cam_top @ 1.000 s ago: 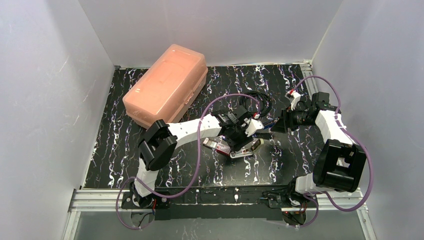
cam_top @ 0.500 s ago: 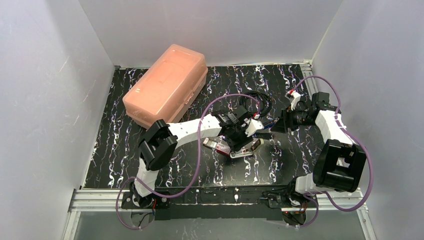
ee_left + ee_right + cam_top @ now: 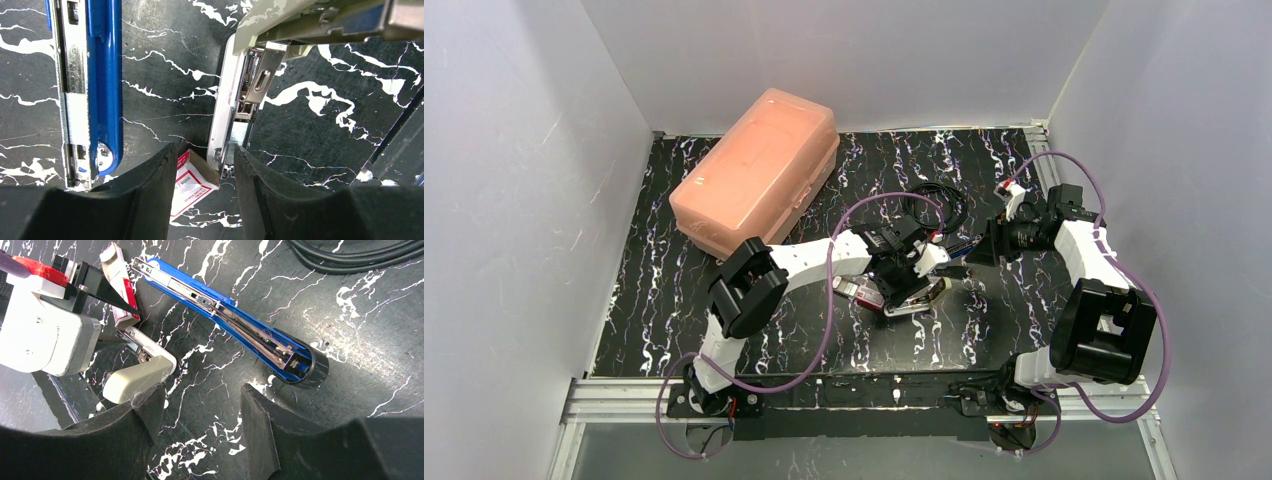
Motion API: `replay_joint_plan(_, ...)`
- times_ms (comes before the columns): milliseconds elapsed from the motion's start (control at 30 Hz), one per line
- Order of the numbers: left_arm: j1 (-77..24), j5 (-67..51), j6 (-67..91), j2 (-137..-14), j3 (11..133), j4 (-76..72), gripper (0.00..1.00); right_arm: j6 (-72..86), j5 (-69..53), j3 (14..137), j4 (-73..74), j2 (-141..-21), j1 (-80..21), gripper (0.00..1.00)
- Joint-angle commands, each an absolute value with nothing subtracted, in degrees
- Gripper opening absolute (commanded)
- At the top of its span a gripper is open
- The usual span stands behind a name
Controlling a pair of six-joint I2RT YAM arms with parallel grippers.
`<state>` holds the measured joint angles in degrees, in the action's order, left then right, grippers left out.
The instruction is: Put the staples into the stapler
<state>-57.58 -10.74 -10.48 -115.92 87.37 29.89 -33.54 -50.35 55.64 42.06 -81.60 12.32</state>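
Straddling staples (image 3: 194, 181), left tool (image 3: 204, 156), label (image 3: 186, 194) print blurred

Left tool (image 3: 204, 167) low, spread apart — right tool (image 3: 202, 407) spread too, hovering.

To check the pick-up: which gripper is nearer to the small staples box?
Left. The left gripper hangs directly over the staples box, which lies between its open jaws. The right gripper is apart, by the blue stapler's other end.
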Motion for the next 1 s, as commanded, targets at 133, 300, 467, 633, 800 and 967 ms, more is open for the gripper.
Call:
replay_joint_plan(133, -57.5, -11.4, -11.0, -113.4, 88.2, 31.1, 0.44, -34.6, -51.9, 57.0, 42.7, -81.7, 12.7, 0.64)
replay_joint_plan(300, -57.1, -12.3, -10.6, -111.6, 88.8, 31.3, 0.44, -34.5, -51.7, 56.9, 42.4, -81.0, 12.7, 0.64)
replay_joint_plan(467, -57.0, -12.2, -10.6, -108.5, 87.5, 30.6, 0.46, -33.8, -51.0, 56.5, 41.2, -79.8, 12.7, 0.64)
replay_joint_plan(633, -56.7, -11.1, -11.7, -104.1, 84.8, 28.9, 0.47, -33.3, -50.1, 56.3, 40.3, -78.6, 12.7, 0.64)
replay_joint_plan(800, -56.5, -8.8, -12.9, -99.5, 82.6, 27.2, 0.49, -31.9, -48.0, 55.2, 37.8, -76.2, 12.7, 0.64)
replay_joint_plan(967, -56.4, -4.2, -13.8, -95.4, 80.9, 25.4, 0.51, -31.6, -47.0, 54.3, 36.3, -75.0, 12.7, 0.64)
